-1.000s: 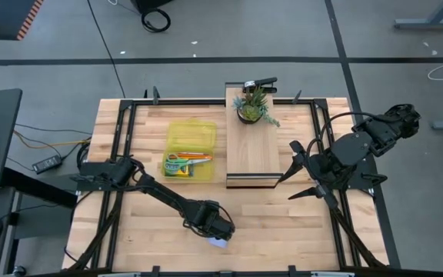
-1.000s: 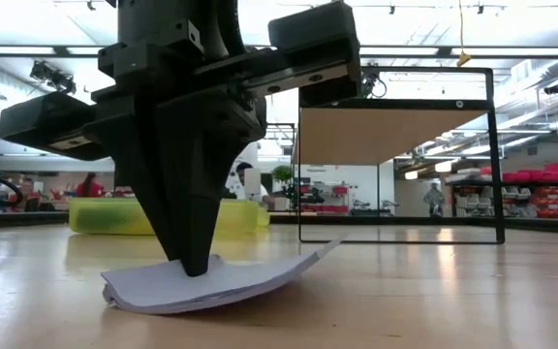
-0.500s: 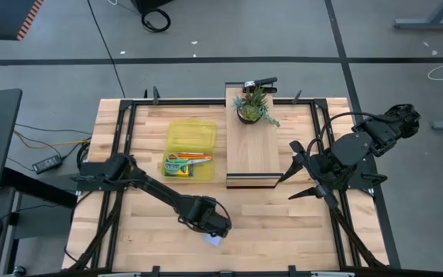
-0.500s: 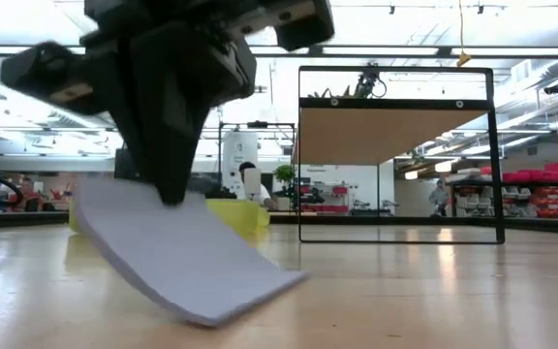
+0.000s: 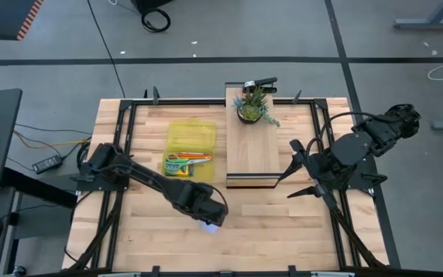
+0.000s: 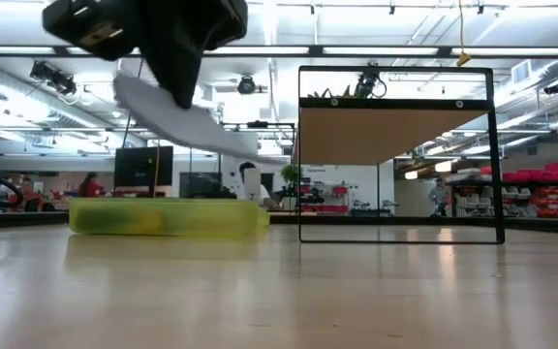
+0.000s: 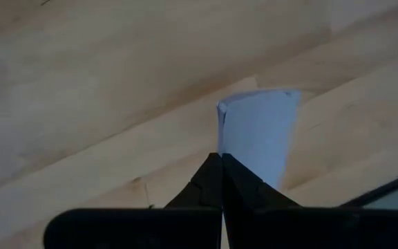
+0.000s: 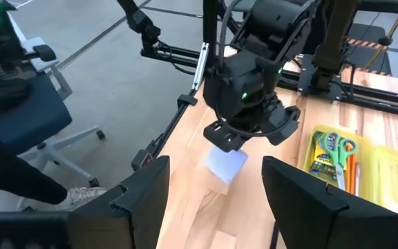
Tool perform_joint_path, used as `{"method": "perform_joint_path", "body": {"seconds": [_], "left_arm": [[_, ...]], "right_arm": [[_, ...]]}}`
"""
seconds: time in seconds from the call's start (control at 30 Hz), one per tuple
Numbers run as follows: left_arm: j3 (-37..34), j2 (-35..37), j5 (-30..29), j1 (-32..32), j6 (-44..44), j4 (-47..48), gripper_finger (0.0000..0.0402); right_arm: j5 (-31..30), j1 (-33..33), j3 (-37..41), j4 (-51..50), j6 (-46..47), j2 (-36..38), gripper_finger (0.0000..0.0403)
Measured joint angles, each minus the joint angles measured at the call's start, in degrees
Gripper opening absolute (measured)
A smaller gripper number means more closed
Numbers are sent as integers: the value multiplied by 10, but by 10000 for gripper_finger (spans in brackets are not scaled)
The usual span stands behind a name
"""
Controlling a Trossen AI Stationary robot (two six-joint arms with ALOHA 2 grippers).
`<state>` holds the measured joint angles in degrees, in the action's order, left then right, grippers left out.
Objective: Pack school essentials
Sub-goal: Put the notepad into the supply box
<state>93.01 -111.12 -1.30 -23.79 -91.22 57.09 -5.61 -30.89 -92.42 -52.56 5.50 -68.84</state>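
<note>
My left gripper [image 5: 204,212] is shut on the light blue sticky-note pad [image 6: 187,122], which is up in the air over the table's near middle; the pad also shows in the left wrist view [image 7: 260,137] and the right wrist view [image 8: 225,163]. The translucent yellow case [image 5: 188,148] lies open on the table. Its tray holds the green-handled scissors [image 5: 175,161], orange pencils [image 5: 198,157] and crayon box [image 5: 177,171]. My right gripper [image 5: 289,175] waits open at the table's right, above the surface. My left gripper pinches the sticky-note pad by one edge [image 7: 222,142] between its two shut fingers, coming from above. The pad is lifted clear of the table. It slants down and away from the fingers [image 6: 177,68], its free end [image 6: 245,148] lowest.
A raised wooden board [image 5: 253,150] in a black frame stands at the table's far middle with a potted green plant [image 5: 253,105] on it. Black rails [image 5: 125,131] run round the tabletop. Bare wood lies near and right of the case.
My left gripper, shut on the pad, has risen and moved toward the yellow case, to the far left. The pad, pressed and bowed on the table a second ago, first peeled up with one end still down. It is now lifted clear.
</note>
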Motion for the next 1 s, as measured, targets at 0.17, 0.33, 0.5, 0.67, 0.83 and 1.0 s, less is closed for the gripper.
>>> {"method": "perform_joint_path", "body": {"seconds": [0.17, 0.33, 0.5, 0.67, 0.83, 1.0], "left_arm": [[0, 27, 4, 9, 6, -2, 0], [1, 54, 1, 12, 20, 9, 0], [1, 86, -21, 22, 34, 45, 0], [1, 113, -27, 49, 70, 77, 0], [1, 122, -26, 84, 129, 102, 0], [1, 123, -23, 117, 185, 101, 0]], "right_arm": [[-5, 0, 0, 2, 0, 0, 237], [-9, 0, 0, 3, -1, 0, 237], [-19, 0, 0, 5, -2, 0, 237], [-19, 9, 0, 6, -2, 0, 237], [-19, 15, 0, 9, -1, 0, 237], [-20, 15, 0, 11, 1, 0, 237]]}}
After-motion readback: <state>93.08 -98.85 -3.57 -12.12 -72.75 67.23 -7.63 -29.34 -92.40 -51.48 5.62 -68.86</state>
